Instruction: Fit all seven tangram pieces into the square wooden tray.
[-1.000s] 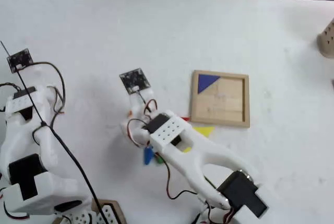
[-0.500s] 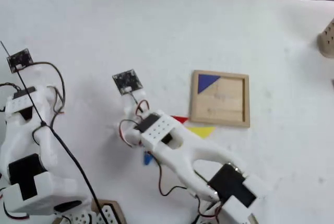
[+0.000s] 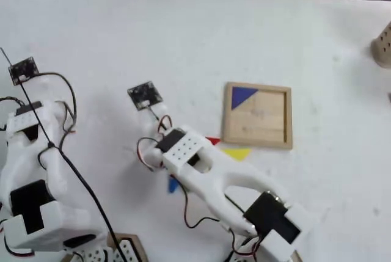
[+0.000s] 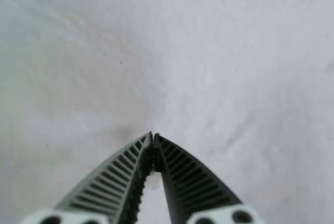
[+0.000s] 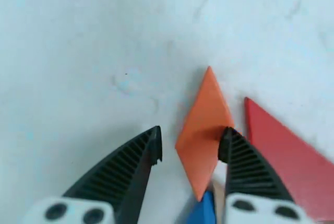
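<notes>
The square wooden tray [image 3: 227,132] lies right of centre with one blue triangle [image 3: 242,95] in its far left corner. My right arm [image 3: 183,149] stands just left of the tray, over the loose pieces. In the right wrist view my right gripper [image 5: 190,144] is open over an orange diamond piece [image 5: 202,125], and one fingertip [image 5: 229,141] touches the piece's edge. A red piece [image 5: 282,153] and a blue piece [image 5: 204,209] lie close beside it. A red piece [image 3: 212,140], a yellow triangle [image 3: 237,152] and a blue piece [image 3: 173,184] peek out around the arm. My left gripper [image 4: 153,143] is shut over bare table.
My left arm [image 3: 30,152] sits at the table's left edge with black cables trailing. A beige pegged object [image 3: 383,45] stands at the far right edge. White table stretches behind the tray and between the arms.
My right arm has shifted left, away from the tray, uncovering more of the red piece and hiding the green one. The left arm has not moved.
</notes>
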Tool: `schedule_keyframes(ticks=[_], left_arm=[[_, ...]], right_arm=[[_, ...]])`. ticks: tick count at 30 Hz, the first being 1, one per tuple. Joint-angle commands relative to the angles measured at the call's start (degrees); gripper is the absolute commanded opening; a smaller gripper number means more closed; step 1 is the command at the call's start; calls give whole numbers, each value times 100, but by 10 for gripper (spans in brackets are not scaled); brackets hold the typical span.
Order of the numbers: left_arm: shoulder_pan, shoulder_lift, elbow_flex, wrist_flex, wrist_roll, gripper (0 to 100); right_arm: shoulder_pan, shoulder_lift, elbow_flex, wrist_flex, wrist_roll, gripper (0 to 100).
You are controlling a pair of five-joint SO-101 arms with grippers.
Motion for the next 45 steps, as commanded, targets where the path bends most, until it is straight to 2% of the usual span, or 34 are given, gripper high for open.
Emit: schedule_keyframes(ticks=[1,8,25,31,38,45], left_arm=[[-13,-22,-229,-9,18,24],[-13,-22,-229,-9,18,24],[-13,-22,-229,-9,18,24],[-13,-22,-220,9,18,24],[-22,-22,-220,18,18,24],[-31,-22,-220,26,18,24]], right_arm=[[-66,-303,-9,-57,141,168],[-66,48,-62,-101,114,245],[101,602,-501,-57,105,240],[251,620,-519,-101,149,139],[251,629,-519,-101,176,180],[233,637,-519,-75,1134,166]])
